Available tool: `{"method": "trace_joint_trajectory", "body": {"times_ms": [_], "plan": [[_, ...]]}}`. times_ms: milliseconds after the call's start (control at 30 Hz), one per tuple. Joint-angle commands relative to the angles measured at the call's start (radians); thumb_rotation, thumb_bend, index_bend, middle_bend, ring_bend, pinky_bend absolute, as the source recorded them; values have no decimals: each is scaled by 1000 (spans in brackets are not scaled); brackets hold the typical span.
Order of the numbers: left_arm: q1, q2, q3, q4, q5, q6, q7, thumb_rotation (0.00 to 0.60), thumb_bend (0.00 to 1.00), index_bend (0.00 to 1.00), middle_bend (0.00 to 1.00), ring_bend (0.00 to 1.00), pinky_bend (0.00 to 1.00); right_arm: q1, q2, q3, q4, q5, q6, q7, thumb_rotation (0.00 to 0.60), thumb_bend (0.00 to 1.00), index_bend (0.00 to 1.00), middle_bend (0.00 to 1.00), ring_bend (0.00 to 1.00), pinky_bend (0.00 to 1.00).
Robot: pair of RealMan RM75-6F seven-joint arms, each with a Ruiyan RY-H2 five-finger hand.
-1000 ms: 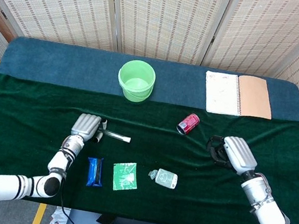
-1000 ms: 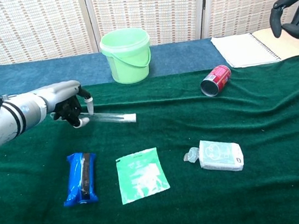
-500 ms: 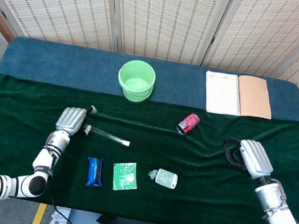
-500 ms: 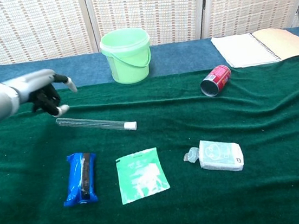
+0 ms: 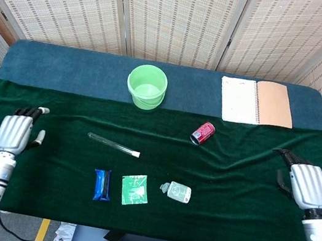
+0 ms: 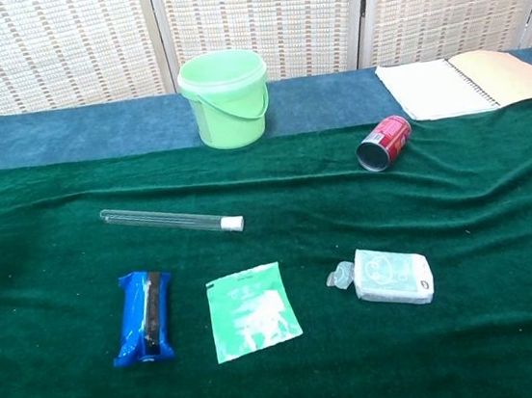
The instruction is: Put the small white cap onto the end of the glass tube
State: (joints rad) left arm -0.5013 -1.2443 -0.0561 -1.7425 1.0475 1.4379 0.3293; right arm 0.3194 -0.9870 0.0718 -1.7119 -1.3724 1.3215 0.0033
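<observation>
One clear glass tube [image 5: 112, 144] wearing one small white cap [image 5: 136, 153] is lying well right of the released left hand [image 5: 13, 133]. Right hand [image 5: 308, 186] is also hanging released, holding nothing. One green plastic bucket [image 5: 147, 86], one red can [image 5: 202, 133], one blue wrapper [image 5: 101, 184] are sitting between both hands.

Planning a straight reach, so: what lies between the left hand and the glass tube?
Nothing: in the head view only bare green cloth separates the left hand from the glass tube.

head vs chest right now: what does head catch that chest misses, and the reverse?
Only the head view shows the left hand and right hand, both empty with fingers apart, out at the table's side edges. The chest view adds no object of its own, only a closer look. Both show the glass tube with its white cap on, green bucket, red can and notebook.
</observation>
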Motion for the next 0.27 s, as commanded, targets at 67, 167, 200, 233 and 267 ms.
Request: {"method": "trace_joint_trajectory", "body": {"times_ms": [67, 167, 200, 233, 267], "plan": [[108, 40, 69, -40, 127, 109, -63, 600, 479, 264, 255, 205, 201, -68, -35, -28, 35, -43, 77, 28, 600, 658, 22, 32, 106, 108], [166, 30, 97, -14, 190, 167, -87, 600, 467, 251, 220, 170, 171, -105, -51, -45, 43, -55, 109, 33, 600, 658, 5, 10, 59, 1], [188, 29, 106, -16, 206, 184, -90, 600, 459, 243, 209, 154, 158, -119, -58, -49, 50, -64, 128, 36, 600, 658, 2, 5, 46, 0], [202, 30, 111, -21, 219, 198, -93, 600, 455, 238, 203, 145, 149, -130, -61, -52, 54, -70, 140, 38, 600, 658, 0, 2, 39, 0], [219, 30, 116, -27, 239, 215, -94, 600, 451, 234, 200, 138, 140, -142, -65, -54, 58, -75, 154, 42, 600, 658, 0, 0, 30, 0]]}}
